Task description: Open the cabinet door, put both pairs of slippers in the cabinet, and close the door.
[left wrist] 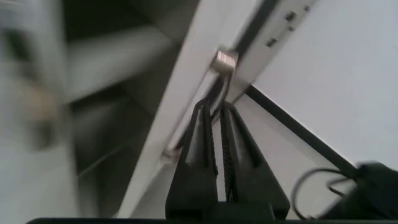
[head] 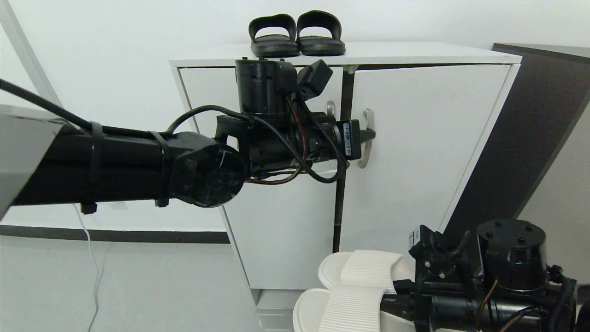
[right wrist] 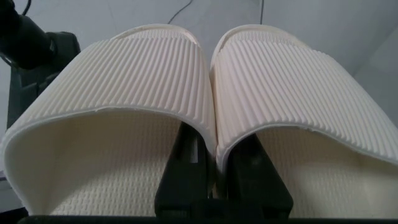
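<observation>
Pinching the white slippers (right wrist: 143, 81) by their touching inner walls, my right gripper (right wrist: 214, 146) has its jaws narrow on light, soft foam that I judge may flex and slip. My left gripper (left wrist: 214, 109) has its jaws nearly together on the stiff door handle (head: 366, 152) of the cabinet (head: 428, 138), its natural pull point; the black slippers (head: 297, 34) rest on top.

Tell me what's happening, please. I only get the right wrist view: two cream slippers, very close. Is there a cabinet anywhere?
Observer: Yes, a white cabinet stands just beyond the cream slippers.
Operator: Is anything touching it?
Observer: The left claw is closed on the right door's handle.
Operator: And the other pair?
Observer: The black slippers sit side by side on top of the cabinet.
</observation>
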Available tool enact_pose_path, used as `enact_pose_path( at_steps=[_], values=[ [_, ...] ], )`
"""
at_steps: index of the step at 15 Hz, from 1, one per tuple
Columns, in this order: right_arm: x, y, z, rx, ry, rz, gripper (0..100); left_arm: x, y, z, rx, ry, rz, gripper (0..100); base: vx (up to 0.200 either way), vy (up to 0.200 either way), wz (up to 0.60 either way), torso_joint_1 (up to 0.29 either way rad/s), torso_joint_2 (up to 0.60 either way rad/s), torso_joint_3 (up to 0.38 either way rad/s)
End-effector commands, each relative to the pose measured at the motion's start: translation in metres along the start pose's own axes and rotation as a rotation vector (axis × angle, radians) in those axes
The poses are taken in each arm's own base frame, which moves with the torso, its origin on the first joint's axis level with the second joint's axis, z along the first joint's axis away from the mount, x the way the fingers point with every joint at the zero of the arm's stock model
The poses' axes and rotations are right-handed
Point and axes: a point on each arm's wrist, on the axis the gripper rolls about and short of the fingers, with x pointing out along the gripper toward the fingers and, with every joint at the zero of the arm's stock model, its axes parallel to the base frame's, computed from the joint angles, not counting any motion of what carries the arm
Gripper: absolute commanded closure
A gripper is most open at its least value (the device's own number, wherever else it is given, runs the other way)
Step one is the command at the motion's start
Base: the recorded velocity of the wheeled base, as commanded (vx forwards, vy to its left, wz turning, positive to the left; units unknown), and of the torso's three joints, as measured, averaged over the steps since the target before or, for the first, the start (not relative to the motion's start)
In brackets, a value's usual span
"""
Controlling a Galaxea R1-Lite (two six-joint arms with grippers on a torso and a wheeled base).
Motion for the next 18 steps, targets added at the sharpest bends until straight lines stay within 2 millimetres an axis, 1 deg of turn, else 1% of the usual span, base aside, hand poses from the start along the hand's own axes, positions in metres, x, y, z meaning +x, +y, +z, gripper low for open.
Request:
enact_pose_path(
  at_steps=[1, 3, 6, 8, 9, 11, 14, 16, 18],
  values=[
    [0.0, 0.003, 0.0, -0.004, -0.002, 0.015, 100, -0.013, -0.014, 0.004, 0.007, -0.006, -0.02, 100, 0.0, 0.0, 0.0, 0.0, 0.0, 0.0],
    [0.001, 0.007, 0.0, -0.006, 0.001, 0.029, 100, -0.02, -0.02, 0.002, 0.01, -0.011, -0.031, 100, 0.0, 0.0, 0.0, 0.0, 0.0, 0.0],
    [0.002, 0.009, -0.001, -0.008, 0.006, 0.037, 100, -0.029, -0.023, -0.002, 0.013, -0.019, -0.034, 100, 0.0, 0.0, 0.0, 0.0, 0.0, 0.0],
    [0.002, 0.011, -0.002, -0.009, 0.011, 0.044, 100, -0.04, -0.025, -0.005, 0.014, -0.025, -0.033, 100, 0.0, 0.0, 0.0, 0.0, 0.0, 0.0],
    [0.002, 0.013, -0.002, -0.011, 0.009, 0.051, 100, -0.046, -0.026, -0.006, 0.016, -0.038, -0.023, 100, 0.0, 0.0, 0.0, 0.0, 0.0, 0.0],
    [0.001, 0.02, -0.003, -0.015, 0.013, 0.076, 100, -0.049, -0.023, -0.008, 0.015, -0.052, -0.005, 100, 0.0, 0.0, 0.0, 0.0, 0.0, 0.0],
    [0.0, 0.027, -0.005, -0.019, 0.021, 0.096, 100, -0.051, -0.009, -0.009, -0.01, -0.072, 0.027, 100, 0.0, 0.0, 0.0, 0.0, 0.0, 0.0],
    [0.0, 0.029, -0.005, -0.021, 0.025, 0.105, 100, -0.047, -0.004, -0.008, -0.054, -0.08, 0.025, 100, 0.0, 0.0, 0.0, 0.0, 0.0, 0.0],
    [0.0, 0.03, -0.007, -0.02, 0.03, 0.11, 100, -0.039, 0.001, -0.007, -0.056, -0.085, 0.031, 100, 0.0, 0.0, 0.0, 0.0, 0.0, 0.0]
  ],
)
